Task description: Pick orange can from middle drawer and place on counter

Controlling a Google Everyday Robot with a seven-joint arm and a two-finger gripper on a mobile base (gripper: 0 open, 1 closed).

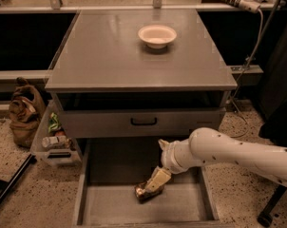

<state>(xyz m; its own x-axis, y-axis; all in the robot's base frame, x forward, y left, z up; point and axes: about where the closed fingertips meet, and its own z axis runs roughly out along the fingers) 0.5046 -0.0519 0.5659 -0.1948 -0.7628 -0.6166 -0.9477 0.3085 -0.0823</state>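
The orange can [142, 193] lies on its side on the floor of the open middle drawer [110, 208], near the drawer's middle. My gripper [154, 184] reaches down into the drawer from the right on a white arm, and its tip sits over the can's middle, touching or overlapping it. The gray counter [100, 56] is above, behind the drawer.
A white bowl [157, 35] stands on the counter's far half. A closed drawer front with a black handle [143, 121] is just above the open drawer. A brown bag [24, 110] and a tray of items [55, 144] sit on the floor at left.
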